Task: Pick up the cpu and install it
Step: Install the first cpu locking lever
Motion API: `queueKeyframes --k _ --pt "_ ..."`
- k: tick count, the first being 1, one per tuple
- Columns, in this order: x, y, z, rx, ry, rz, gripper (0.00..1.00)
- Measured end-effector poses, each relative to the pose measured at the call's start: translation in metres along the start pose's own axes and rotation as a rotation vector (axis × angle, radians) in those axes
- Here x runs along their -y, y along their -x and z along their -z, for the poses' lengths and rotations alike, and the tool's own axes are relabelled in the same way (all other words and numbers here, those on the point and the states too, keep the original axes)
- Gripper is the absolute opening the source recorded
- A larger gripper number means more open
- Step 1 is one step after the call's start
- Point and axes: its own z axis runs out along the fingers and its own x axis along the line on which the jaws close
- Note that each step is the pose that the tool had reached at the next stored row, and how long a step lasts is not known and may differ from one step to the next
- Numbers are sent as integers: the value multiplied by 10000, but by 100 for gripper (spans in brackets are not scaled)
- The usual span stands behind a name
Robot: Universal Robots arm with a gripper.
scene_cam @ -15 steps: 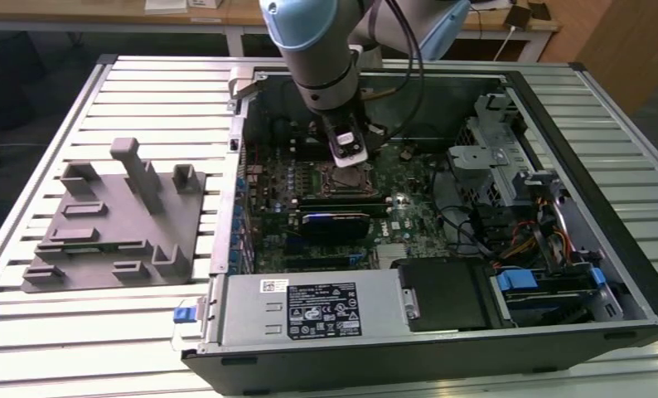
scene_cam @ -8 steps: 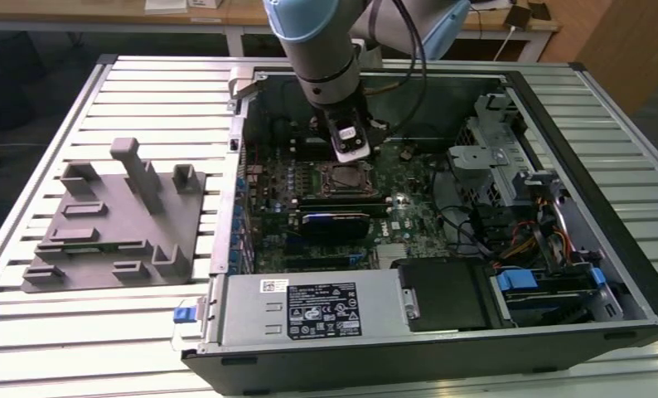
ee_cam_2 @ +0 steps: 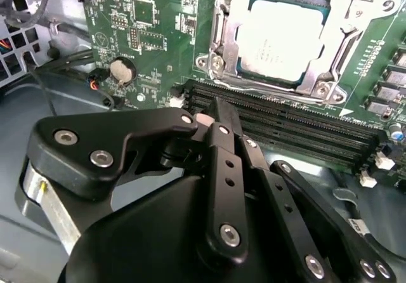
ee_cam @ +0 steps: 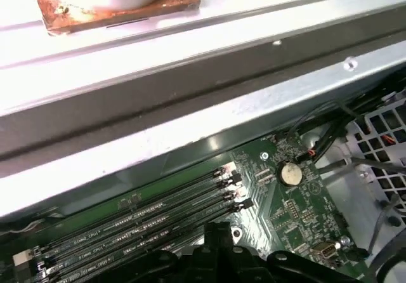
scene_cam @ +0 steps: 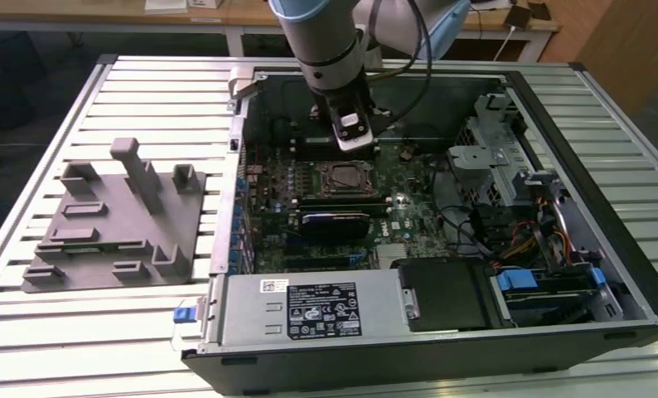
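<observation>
The cpu (ee_cam_2: 274,40) lies flat in the metal-framed socket (ee_cam_2: 219,39) on the motherboard (ee_cam_2: 152,29), upper right in the second wrist view, edges square to the frame. The gripper (ee_cam_2: 212,119) hovers beside the memory slots (ee_cam_2: 285,131), jaws together, holding nothing.

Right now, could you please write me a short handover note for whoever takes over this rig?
The gripper is not holding the cpu. It hangs over the memory slots, apart from the socket.
The cpu lies flat inside the socket's metal frame on the motherboard.
Done: the cpu is picked up and placed in the socket.
Left: I cannot tell whether the frame is latched.
</observation>
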Motion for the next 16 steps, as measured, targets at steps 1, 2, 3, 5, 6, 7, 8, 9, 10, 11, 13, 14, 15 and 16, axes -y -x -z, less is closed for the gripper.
queueKeyframes --k 1,2,3,5,6,7,8,9,10,11,13,14,15,16 --pt "0 0 -1 2 -2 0 11" --pt "0 0 -1 3 -1 1 11" --pt "0 0 -1 2 -2 1 11" --pt "-1 3 -1 3 -14 1 11" --pt "-3 7 -2 -2 -49 6 11" --pt "-4 11 -4 -4 -104 15 11" --pt "-5 14 -6 -6 -172 26 11" --pt "-6 17 -8 -14 -264 41 11" --pt "-7 20 -9 -33 -368 59 11" --pt "-8 23 -11 -67 -481 75 11" --pt "-10 28 -14 -165 -676 87 11" --pt "-11 30 -15 -245 -774 85 11" --pt "-11 32 -17 -350 -879 78 11" --pt "-12 35 -18 -464 -985 67 11"
